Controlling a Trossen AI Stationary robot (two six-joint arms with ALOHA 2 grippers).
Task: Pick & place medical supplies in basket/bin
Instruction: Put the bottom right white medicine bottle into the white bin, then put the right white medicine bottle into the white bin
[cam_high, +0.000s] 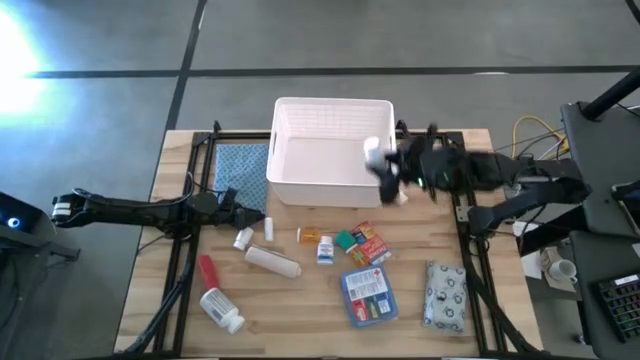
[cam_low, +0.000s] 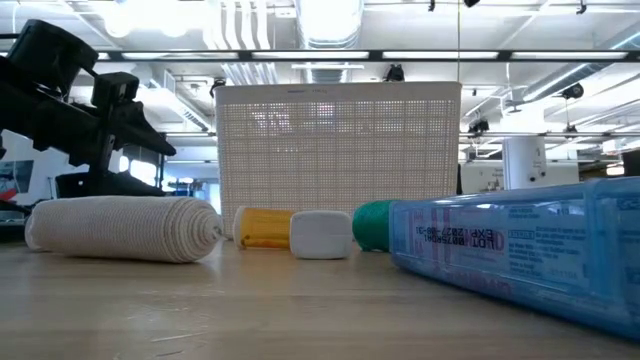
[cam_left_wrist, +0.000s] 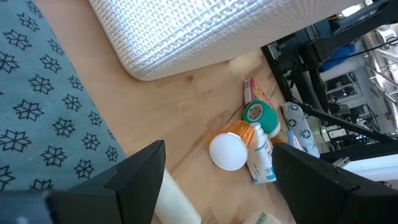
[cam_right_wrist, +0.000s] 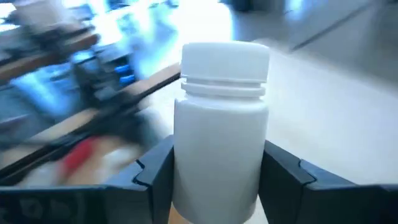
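The white slotted basket (cam_high: 330, 150) stands at the table's far middle. My right gripper (cam_high: 385, 172) reaches in from the right over the basket's right end, shut on a white capped bottle (cam_right_wrist: 221, 149). My left gripper (cam_left_wrist: 217, 180) is open, low over the table left of the basket's near corner, beside the blue cloth (cam_high: 240, 165). Lying on the table near it are a cream roll (cam_high: 272, 261), a red tube (cam_high: 207, 268), a white pill bottle (cam_high: 222, 310), an orange vial (cam_left_wrist: 230, 149), small coloured boxes (cam_high: 368, 245), a flat blue pack (cam_high: 367, 295) and a patterned pouch (cam_high: 445, 295). My right gripper pinches the white bottle's body (cam_right_wrist: 186, 168) between its two fingers (cam_right_wrist: 155, 174), below the ribbed cap (cam_right_wrist: 225, 62). The fingers come about level from the table's right and lie across the bottle, whose cap end points up. It is lifted clear, above the basket's right end.
Black frame rails (cam_high: 190, 200) run along the table's left and right sides. The blue cloth lies flat against the basket's left wall. Two small white tubes (cam_high: 243, 238) lie just near my left gripper. Bare wood shows along the table's near edge.
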